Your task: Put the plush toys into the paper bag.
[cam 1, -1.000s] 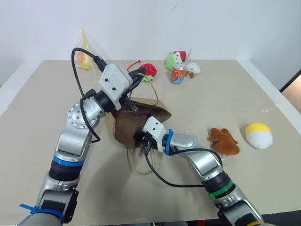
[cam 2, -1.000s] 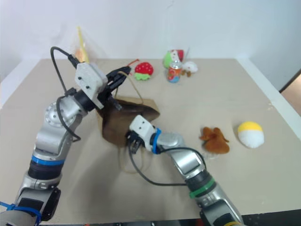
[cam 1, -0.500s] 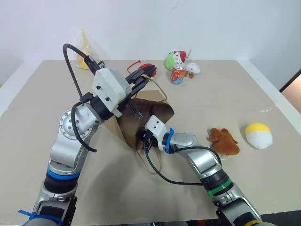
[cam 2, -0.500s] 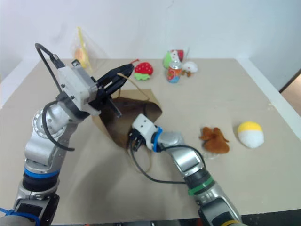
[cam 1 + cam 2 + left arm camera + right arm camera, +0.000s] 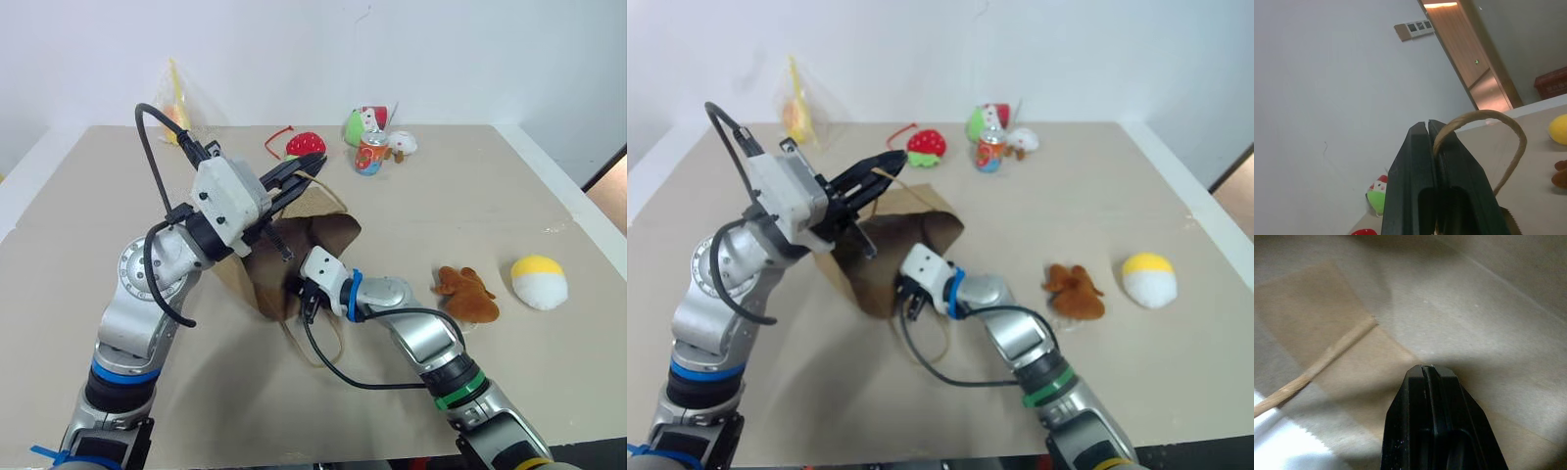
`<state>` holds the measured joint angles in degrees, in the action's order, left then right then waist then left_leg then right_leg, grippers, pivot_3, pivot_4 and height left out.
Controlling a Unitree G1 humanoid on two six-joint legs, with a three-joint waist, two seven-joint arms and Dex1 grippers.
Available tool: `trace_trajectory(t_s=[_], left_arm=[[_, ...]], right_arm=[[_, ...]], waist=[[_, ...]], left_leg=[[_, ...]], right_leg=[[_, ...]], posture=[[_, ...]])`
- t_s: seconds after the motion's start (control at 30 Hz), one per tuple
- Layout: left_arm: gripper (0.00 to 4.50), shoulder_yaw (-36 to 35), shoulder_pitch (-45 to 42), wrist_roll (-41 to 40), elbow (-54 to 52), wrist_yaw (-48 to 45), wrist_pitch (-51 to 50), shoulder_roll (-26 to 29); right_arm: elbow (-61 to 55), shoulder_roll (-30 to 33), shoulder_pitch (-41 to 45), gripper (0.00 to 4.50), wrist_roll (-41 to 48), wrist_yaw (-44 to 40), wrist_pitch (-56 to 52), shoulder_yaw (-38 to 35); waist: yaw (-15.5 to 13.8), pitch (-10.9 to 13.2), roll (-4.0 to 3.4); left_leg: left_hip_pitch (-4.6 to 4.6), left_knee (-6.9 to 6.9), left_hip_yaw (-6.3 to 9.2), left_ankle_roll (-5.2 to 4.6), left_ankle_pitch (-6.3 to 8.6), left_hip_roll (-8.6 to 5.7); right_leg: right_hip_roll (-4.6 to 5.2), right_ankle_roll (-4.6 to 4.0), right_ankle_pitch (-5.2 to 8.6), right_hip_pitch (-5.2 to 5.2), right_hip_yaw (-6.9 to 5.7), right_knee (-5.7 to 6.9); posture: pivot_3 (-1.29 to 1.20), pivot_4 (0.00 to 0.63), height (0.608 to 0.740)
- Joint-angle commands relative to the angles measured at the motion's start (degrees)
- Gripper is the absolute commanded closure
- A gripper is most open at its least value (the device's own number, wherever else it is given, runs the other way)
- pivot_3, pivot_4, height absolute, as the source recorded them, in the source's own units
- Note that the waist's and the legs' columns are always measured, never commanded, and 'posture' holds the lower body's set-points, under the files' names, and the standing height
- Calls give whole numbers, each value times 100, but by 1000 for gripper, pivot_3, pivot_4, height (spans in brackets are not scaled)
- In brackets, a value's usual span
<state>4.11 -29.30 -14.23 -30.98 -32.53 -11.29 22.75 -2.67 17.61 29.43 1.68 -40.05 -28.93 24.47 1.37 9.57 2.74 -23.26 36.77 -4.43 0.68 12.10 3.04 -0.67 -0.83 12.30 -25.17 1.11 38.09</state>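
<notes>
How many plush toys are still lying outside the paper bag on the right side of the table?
2: the orange-brown plush beside the right arm, and the white-and-yellow egg plush farther right.

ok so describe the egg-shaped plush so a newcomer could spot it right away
Start at the brown paper bag mid-table and look toward the table's right edge. Past the fuzzy orange-brown animal lies the egg-shaped plush: smooth, white below, yellow on top.
</notes>
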Motion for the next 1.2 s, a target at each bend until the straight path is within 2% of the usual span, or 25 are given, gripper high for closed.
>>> trace_trajectory(t_s=[0.03, 0.3, 0.73, 0.97, 1.1, 1.17, 1.2], left_arm=[[4500, -97, 199, -13, -226, 5, 40, 78], [4500, -63, 431, 76, -314, -14, 148, 160], [4500, -120, -295, -27, -431, 46, 201, 56], [4500, -177, 45, -214, -258, 123, -229, 49], [4500, -134, 228, -30, -85, 168, -186, 85], [4500, -69, 296, 19, -56, 166, -174, 87], [4500, -56, 318, 42, -32, 167, -157, 84]], right_arm=[[153, -36, -104, 4475, -21, -88, 28, 76], [214, -62, -66, 4475, -15, -148, 25, 64], [185, -19, -88, 4475, -48, -214, 33, 41], [138, -36, -91, 4475, -28, -222, 54, 20], [-304, 9, -120, 4475, 269, -315, -177, -241], [-787, 170, -177, 3726, 581, -470, -454, -520], [-1037, 280, -219, 3583, 753, -585, -588, -654]], waist=[[2, 0, 0], [1, -1, 2], [2, -2, 2], [1, -2, 2], [1, -2, 2], [-1, -1, 2], [-4, -1, 2]], left_leg=[[1, 0, 0, 0, 0, 0], [9, -1, -1, 0, 0, 3], [8, -2, -1, 0, 0, 3], [8, -2, 0, 0, 0, 3], [9, -2, 1, 0, 0, 4], [8, -2, 1, 0, 0, 3], [7, -2, 0, 0, 0, 2]], right_leg=[[0, 0, 0, 0, 0, 0], [-2, -1, 0, 5, 0, 0], [-3, -1, 0, 4, 1, 0], [-3, -1, 0, 4, 0, 0], [-3, -1, 0, 5, -1, 0], [-2, -1, 0, 5, -1, 0], [-2, -1, 0, 4, -1, 0]], posture=[[0, 150, 740], [0, 150, 740], [0, 150, 740], [0, 150, 740], [0, 150, 740], [0, 150, 740], [0, 150, 740]])
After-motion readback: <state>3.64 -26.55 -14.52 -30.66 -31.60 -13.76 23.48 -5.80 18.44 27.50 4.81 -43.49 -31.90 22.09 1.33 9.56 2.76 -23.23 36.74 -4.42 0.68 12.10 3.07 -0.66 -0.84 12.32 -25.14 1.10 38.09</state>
